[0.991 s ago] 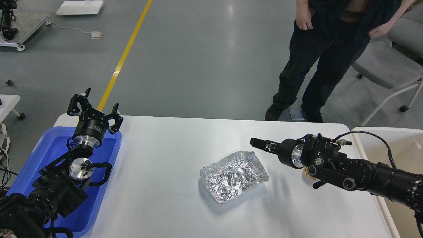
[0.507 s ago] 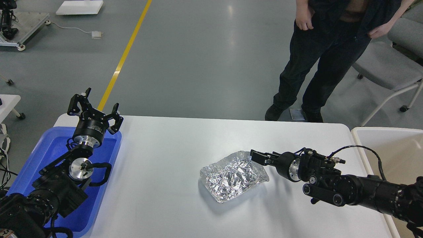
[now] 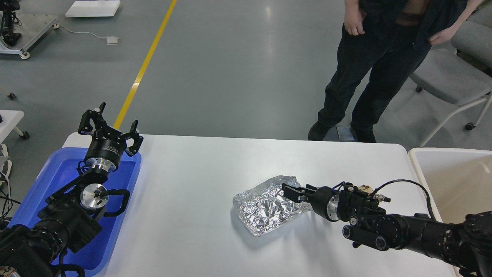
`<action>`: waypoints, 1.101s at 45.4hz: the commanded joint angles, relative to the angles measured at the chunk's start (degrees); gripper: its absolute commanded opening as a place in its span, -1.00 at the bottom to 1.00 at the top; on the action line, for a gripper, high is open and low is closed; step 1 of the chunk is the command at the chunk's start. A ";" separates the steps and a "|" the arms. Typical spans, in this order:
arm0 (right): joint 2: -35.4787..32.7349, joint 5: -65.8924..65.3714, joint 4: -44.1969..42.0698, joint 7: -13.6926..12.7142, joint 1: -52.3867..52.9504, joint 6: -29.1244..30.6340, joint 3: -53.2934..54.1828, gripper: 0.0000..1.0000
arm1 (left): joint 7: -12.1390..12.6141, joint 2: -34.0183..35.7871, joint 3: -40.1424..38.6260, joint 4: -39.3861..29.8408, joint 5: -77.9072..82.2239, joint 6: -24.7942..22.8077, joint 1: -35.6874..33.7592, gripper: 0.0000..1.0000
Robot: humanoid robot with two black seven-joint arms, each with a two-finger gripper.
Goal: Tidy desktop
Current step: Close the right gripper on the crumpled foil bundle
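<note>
The desktop is a wide white tabletop with rounded corners. A crumpled sheet of silver foil lies on it, right of the middle. My right gripper comes in low from the right. Its tip lies over the foil's right edge. It looks dark and narrow, so I cannot tell whether its fingers are apart, but they do not hold the foil. My left gripper is open and empty, raised over the far corner of the blue tray.
A beige-white bin stands at the table's right end. A small beige object shows just behind my right wrist. A person in dark clothes stands beyond the far edge, beside a grey chair.
My right arm has dropped and moved left and nearer, from clear of the foil to over its right edge. The foil and my left arm have not moved.
</note>
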 commanded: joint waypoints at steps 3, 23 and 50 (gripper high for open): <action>1.44 -0.05 -4.36 1.94 -0.98 -0.80 -2.45 0.73 | 0.01 0.00 0.00 0.01 0.00 -0.01 0.00 1.00; 1.62 -1.45 -4.98 2.20 -1.51 -2.21 -4.91 0.34 | 0.01 0.00 0.00 0.01 0.00 -0.01 0.00 1.00; 2.41 -1.63 -6.83 2.03 -2.21 -1.68 -5.00 -1.00 | 0.01 0.00 0.00 0.01 0.00 -0.01 0.00 1.00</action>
